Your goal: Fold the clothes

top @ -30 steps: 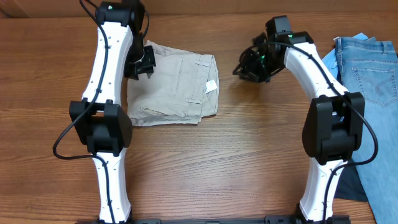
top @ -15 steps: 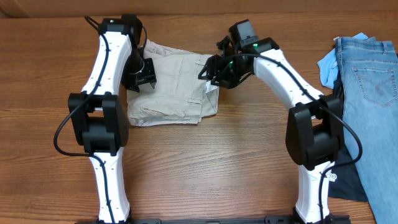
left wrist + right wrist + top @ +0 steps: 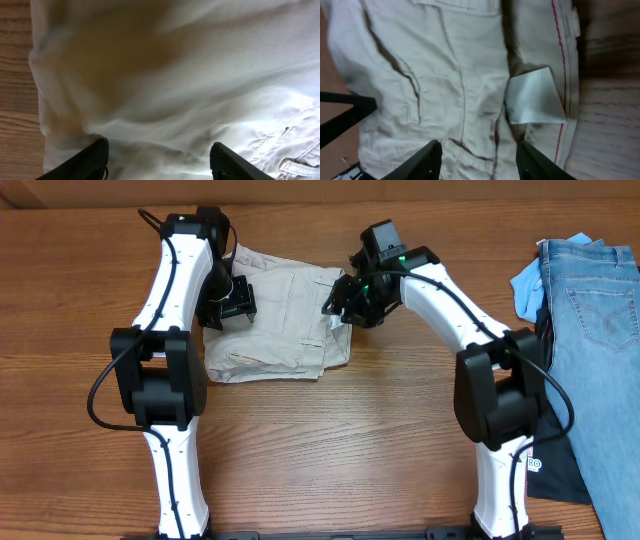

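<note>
The beige shorts (image 3: pixel 285 320) lie folded on the wooden worktop (image 3: pixel 330 450), between the two arms and toward the far edge, in the same place as a second ago. The other clothes have not moved either: the jeans (image 3: pixel 600 330) are spread at the far right, with a light-blue piece (image 3: pixel 526 284) at their left edge and a dark piece (image 3: pixel 555 475) nearer the right arm's base.

The right fingers (image 3: pixel 345 298) have changed most. A second ago they hung over bare wood, well to the right of the shorts. Half a second ago they had swung over to the shorts' right edge, and they are there now, only a touch farther back. In the right wrist view they are spread apart and holding nothing. The pocket seams lie below them, and a white tag (image 3: pixel 532 97) sits just beside the red-stitched edge.

The left fingers (image 3: pixel 232 302) were at the shorts' far-left corner a second ago. They now sit slightly farther in over the left part of the cloth. In the left wrist view they are released and wide apart, with beige fabric filling the frame beneath them. Whether the tips touch the cloth is unclear.
</note>
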### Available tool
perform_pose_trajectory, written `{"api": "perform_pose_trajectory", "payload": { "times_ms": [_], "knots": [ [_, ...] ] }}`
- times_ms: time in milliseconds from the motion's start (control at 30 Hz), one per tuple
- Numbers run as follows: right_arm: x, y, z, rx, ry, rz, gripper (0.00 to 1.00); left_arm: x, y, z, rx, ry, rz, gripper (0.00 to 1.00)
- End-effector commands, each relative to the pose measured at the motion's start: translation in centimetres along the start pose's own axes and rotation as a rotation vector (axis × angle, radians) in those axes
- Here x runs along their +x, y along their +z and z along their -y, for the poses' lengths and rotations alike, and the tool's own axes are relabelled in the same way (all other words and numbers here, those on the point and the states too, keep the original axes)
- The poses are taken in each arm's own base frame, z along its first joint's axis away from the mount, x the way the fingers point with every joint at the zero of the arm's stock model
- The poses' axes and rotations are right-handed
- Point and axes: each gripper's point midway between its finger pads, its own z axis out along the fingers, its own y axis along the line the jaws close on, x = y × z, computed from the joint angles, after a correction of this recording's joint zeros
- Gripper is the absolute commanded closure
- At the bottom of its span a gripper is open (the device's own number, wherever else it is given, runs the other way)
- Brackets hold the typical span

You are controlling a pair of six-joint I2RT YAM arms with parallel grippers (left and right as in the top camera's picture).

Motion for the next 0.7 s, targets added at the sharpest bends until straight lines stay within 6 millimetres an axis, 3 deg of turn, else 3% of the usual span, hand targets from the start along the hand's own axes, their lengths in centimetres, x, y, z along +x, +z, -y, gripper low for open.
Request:
{"api": "perform_pose_trajectory", "payload": {
  "times_ms": [0, 267, 667],
  "knots": [
    [0.7, 2.4, 0.8, -0.027, 0.024, -0.062, 0.49, 0.1, -0.9, 0.2, 0.014, 0.012, 0.015, 0.32],
    [1.4, 4.1, 0.4, -0.026, 0.001, -0.081, 0.48, 0.2, -0.9, 0.3, 0.015, 0.013, 0.015, 0.32],
    [1.4, 4.6, -0.3, -0.026, -0.028, -0.064, 0.51, 0.1, -0.9, 0.3, 0.015, 0.016, 0.015, 0.32]
  ]
}}
